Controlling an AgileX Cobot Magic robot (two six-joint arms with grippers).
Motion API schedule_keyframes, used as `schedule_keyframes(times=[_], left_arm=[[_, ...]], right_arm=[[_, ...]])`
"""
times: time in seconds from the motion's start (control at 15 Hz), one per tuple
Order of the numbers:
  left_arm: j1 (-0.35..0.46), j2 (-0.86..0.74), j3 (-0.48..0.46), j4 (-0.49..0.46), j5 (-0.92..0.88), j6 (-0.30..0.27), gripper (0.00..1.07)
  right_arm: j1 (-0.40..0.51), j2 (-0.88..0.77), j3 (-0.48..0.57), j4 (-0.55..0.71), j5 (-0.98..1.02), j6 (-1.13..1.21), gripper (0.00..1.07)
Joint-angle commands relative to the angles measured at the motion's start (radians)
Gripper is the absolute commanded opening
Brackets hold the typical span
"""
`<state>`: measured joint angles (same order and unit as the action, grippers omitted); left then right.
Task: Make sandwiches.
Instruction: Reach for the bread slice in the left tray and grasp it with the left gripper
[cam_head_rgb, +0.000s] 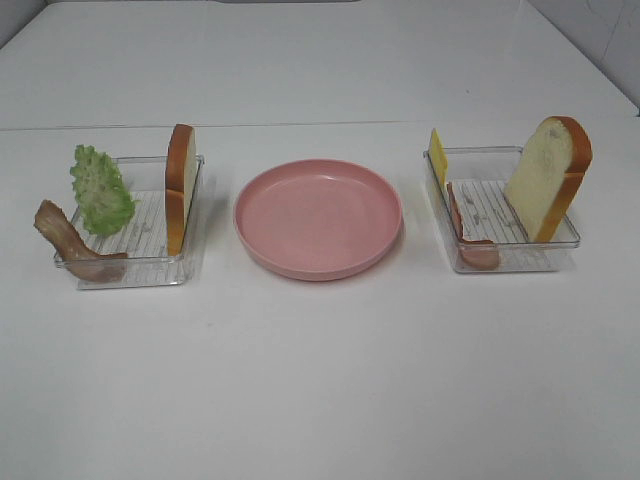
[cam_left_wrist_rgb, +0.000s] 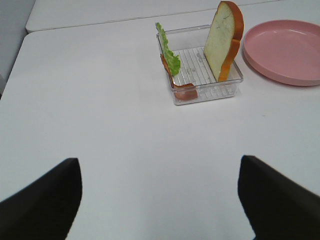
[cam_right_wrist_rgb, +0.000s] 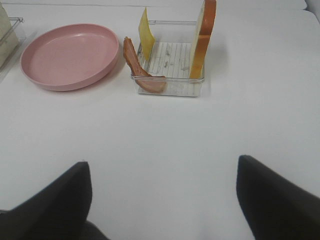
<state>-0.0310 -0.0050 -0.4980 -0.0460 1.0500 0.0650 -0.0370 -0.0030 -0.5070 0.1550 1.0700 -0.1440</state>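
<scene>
No sandwiches are in view; the parts stand apart. The left clear tray (cam_head_rgb: 120, 270) holds frilly lettuce (cam_head_rgb: 100, 190), a brown bacon strip (cam_head_rgb: 65, 240) and an upright bread slice (cam_head_rgb: 180, 185). The right clear tray (cam_head_rgb: 510, 258) holds yellow cheese (cam_head_rgb: 437, 155), a pink ham strip (cam_head_rgb: 465, 235) and a leaning bread slice (cam_head_rgb: 548, 175). Neither gripper shows in the high view. My left gripper (cam_left_wrist_rgb: 160, 162) is open over bare table, well short of its tray (cam_left_wrist_rgb: 207, 92). My right gripper (cam_right_wrist_rgb: 162, 162) is open too, short of its tray (cam_right_wrist_rgb: 167, 87).
A pink plate (cam_head_rgb: 318, 217) with nothing on it sits between the two trays. The white table's seam (cam_head_rgb: 320, 124) runs behind the trays. Bare tabletop lies in front of the trays and plate.
</scene>
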Motion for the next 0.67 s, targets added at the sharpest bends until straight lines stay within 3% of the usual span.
schedule_keyframes(times=[0.07,0.67], left_arm=[[-0.001,-0.021,0.0,-0.003,-0.005,-0.006,0.81],[-0.001,-0.021,0.0,-0.003,-0.005,-0.006,0.81]], right_arm=[[-0.006,-0.015,0.002,0.0,-0.007,-0.004,0.76],[-0.006,-0.015,0.002,0.0,-0.007,-0.004,0.76]])
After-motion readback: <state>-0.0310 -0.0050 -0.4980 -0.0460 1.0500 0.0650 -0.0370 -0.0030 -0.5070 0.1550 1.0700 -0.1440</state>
